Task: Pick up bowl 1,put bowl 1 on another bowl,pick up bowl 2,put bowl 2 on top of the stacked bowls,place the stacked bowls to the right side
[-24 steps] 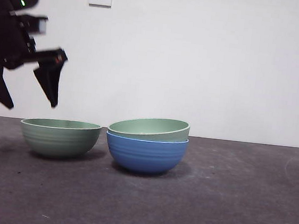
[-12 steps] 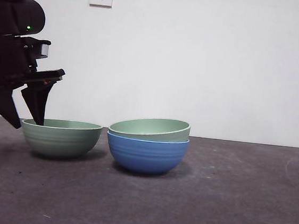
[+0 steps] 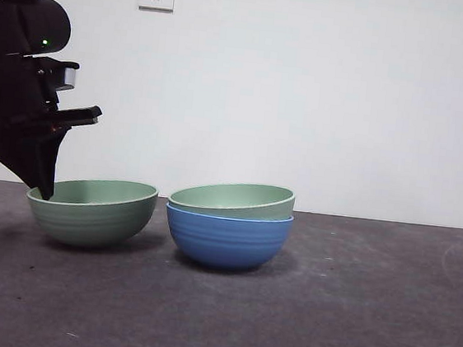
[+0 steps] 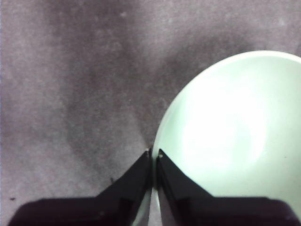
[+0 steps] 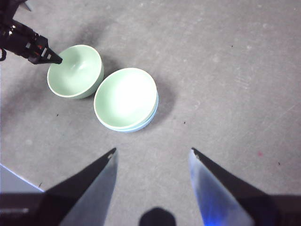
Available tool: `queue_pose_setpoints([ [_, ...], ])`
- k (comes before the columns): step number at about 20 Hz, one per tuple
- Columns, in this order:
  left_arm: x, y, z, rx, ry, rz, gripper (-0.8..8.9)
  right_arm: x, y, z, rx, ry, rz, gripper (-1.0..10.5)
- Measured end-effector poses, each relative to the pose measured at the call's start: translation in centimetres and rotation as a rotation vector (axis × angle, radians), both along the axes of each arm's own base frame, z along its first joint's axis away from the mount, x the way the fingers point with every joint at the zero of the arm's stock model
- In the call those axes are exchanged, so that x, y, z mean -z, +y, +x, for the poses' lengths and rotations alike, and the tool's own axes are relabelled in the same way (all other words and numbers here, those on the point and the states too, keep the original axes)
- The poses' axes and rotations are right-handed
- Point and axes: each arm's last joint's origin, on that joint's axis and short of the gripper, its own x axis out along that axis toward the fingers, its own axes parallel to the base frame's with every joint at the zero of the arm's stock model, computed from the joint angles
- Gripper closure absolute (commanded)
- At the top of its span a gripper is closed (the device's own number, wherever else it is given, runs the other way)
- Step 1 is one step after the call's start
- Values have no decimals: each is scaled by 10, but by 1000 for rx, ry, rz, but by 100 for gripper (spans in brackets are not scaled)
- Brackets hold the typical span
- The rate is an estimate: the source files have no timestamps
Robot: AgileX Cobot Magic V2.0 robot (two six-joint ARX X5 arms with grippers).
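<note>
Grey table (image 3: 349, 318), stacked pair (image 3: 229, 223) beside, seemingly touching.

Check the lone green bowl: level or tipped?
Tipped. The lone green bowl has its rim lowered on the side where the left end effector pinches it, shut on the rim.

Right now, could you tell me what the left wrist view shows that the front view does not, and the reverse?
Only the left wrist view shows up close the left gripper with its jaws pinched on the rim of the lone green bowl. Only the front view shows the blue bowl holding a tilted green bowl, and the lone bowl tipped. Both show the dark table.
</note>
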Motion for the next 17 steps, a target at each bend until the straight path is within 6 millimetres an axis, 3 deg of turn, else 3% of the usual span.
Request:
queue_pose_setpoints([
  [2, -11, 1, -5, 0, -22, -4, 822, 1, 0, -1, 0, 14, -8, 693],
  [5, -48, -4, -20, 27, -77, -25, 822, 1, -1, -1, 0, 15, -8, 693],
  [8, -87, -24, -34, 95, -175, -46, 822, 1, -1, -1, 0, 15, -8, 693],
  [10, -101, -46, -39, 164, -203, -59, 821, 1, -1, -1, 0, 16, -9, 693],
  [14, -99, -88, -45, 271, -251, -62, 821, 3, -1, -2, 0, 38, -21, 693],
  [17, -83, -107, -38, 296, -232, -62, 821, 4, -2, -4, 0, 55, -30, 693],
])
